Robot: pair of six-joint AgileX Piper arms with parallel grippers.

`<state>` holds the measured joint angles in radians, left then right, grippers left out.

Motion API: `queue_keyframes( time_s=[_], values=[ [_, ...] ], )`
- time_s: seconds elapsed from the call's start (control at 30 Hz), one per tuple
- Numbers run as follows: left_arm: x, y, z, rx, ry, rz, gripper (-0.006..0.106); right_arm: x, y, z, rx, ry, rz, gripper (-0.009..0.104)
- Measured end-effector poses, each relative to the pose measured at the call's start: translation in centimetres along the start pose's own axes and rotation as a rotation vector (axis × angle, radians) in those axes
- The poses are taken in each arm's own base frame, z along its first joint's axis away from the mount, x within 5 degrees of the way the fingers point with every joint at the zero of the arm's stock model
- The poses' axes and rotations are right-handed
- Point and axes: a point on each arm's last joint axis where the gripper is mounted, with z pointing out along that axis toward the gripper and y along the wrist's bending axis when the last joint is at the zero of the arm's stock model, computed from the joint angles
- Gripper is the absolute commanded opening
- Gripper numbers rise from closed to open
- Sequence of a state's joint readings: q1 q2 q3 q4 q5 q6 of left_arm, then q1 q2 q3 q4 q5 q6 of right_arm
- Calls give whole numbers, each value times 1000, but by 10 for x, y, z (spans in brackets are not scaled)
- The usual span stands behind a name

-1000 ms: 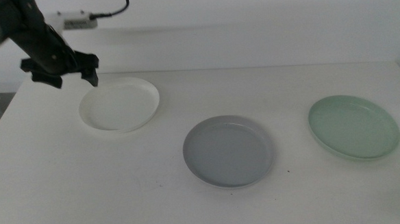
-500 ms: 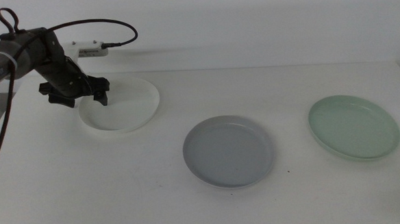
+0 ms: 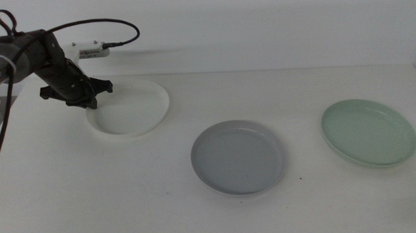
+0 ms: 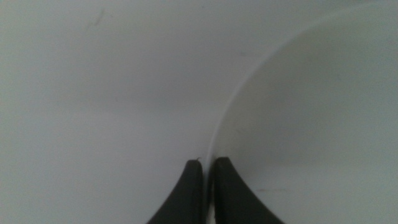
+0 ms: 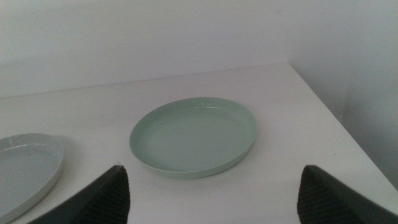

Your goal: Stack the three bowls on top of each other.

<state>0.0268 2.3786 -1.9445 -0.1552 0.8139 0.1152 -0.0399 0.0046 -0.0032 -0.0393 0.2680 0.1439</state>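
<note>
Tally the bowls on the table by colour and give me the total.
White bowl: 1
Grey bowl: 1
Pale green bowl: 1
Total: 3

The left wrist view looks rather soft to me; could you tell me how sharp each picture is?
Left wrist view: blurry, the white bowl only a vague rim between the pincers. Middle view: evenly lit, sharp. Right wrist view: green bowl clear, near jaws soft.

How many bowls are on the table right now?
3, all apart: the shallow round white bowl far left, its rim pinched by the left tool; the grey bowl centre; the pale green bowl right.
</note>
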Motion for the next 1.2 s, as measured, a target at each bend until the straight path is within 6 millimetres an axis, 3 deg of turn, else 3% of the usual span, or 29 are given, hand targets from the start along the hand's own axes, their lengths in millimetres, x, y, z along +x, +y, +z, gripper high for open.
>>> queue_keyframes(
  time_s=[0.13, 0.27, 0.53, 0.63, 0.77, 0.93, 1.2],
  values=[
    [0, 0, -5, 10, 8, -16, -2, 0, 0, 0, 0, 0, 0, 75],
    [-3, -3, -30, 12, -21, -6, -2, 0, 0, 0, 0, 0, 0, 75],
    [16, -18, -130, 41, -203, -31, -2, 0, 0, 0, 0, 0, 0, 75],
    [27, -35, -150, 87, -214, -38, -2, 0, 0, 0, 0, 0, 0, 75],
    [37, -71, -152, 142, -160, -14, -2, 0, 0, 0, 0, 0, 0, 75],
    [52, -131, -145, 207, -95, 47, -2, 0, 0, 0, 0, 0, 0, 75],
    [75, -186, -116, 272, 9, 115, -2, 0, 0, 0, 0, 0, 0, 75]
  ],
)
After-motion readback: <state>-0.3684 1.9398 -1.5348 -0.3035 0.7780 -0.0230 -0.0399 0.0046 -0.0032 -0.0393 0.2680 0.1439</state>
